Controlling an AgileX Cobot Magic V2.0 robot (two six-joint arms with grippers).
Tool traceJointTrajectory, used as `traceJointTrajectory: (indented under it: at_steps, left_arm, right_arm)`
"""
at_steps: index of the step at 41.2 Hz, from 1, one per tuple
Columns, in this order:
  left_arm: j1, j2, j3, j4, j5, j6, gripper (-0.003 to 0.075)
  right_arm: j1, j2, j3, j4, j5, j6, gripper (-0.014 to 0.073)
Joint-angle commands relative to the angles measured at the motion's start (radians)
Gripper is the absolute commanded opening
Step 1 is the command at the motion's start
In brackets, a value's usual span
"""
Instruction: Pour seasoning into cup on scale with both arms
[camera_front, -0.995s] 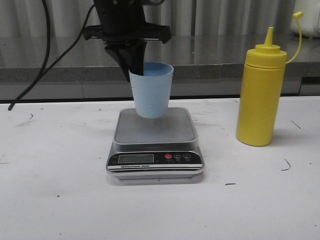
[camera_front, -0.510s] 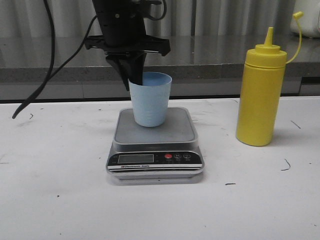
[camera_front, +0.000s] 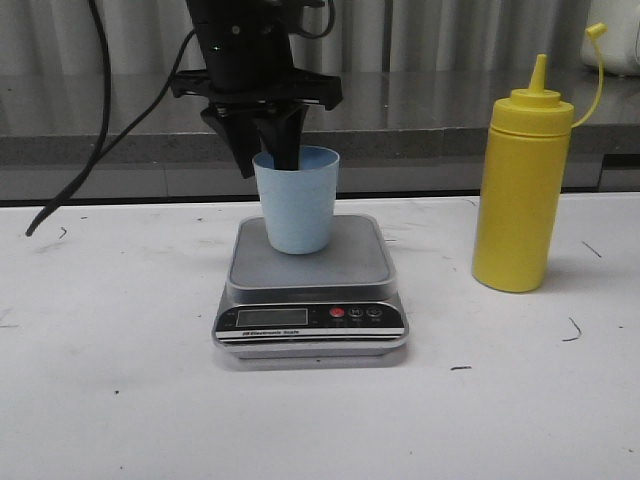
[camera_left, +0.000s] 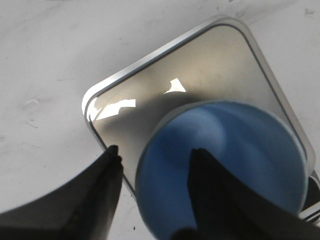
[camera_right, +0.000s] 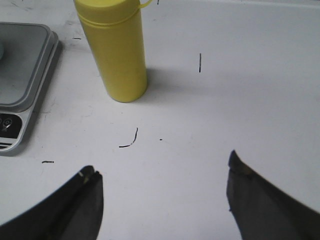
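The pale blue cup (camera_front: 298, 210) stands upright on the silver scale (camera_front: 345, 265), toward its back left. My left gripper (camera_front: 268, 160) is above the cup's rim with its jaws spread, one finger inside the cup and one outside its wall, which shows in the left wrist view (camera_left: 155, 151) over the cup (camera_left: 240, 150) and the steel platform (camera_left: 150, 85). The yellow seasoning bottle (camera_front: 520, 190) stands upright right of the scale, cap hanging open on its strap. My right gripper (camera_right: 162, 165) is open and empty above the table, short of the bottle (camera_right: 115, 50).
The scale's black front panel with display and buttons (camera_front: 310, 317) faces the front. A grey ledge (camera_front: 430, 120) runs along the back of the white table (camera_front: 110, 380). A black cable (camera_front: 90, 130) hangs at the back left. The scale's corner shows in the right wrist view (camera_right: 20, 65).
My left gripper lowered the cup onto the scale platform, then its jaws spread apart off the cup wall. The bottle has not moved.
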Motion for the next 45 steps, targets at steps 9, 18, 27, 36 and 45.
traceJointTrajectory:
  at_steps: [9,18,27,36,45]
  left_arm:
    - [-0.006,-0.209,-0.032,-0.018,0.015,-0.008,0.0388]
    - [-0.007,-0.435,0.094,-0.039,-0.067,-0.008,0.0388]
    - [-0.007,-0.692,0.316,-0.039,-0.155,-0.008,0.0388]
    - [-0.007,-0.956,0.606,-0.039,-0.272,-0.002,0.0388]
    - [-0.007,-1.215,0.903,-0.039,-0.389,0.038,0.0388]
  right_arm:
    - [0.002,0.0,-0.034,-0.005,-0.064,-0.01,0.054]
    - [0.002,0.0,-0.034,-0.005,-0.064,-0.01,0.054]
    - [0.002,0.0,-0.034,-0.005,-0.064,-0.01,0.054]
    - [0.002,0.0,-0.034,-0.005,-0.064,-0.01,0.054]
    - [0.002,0.0,-0.034,-0.005,-0.064,-0.01,0.054]
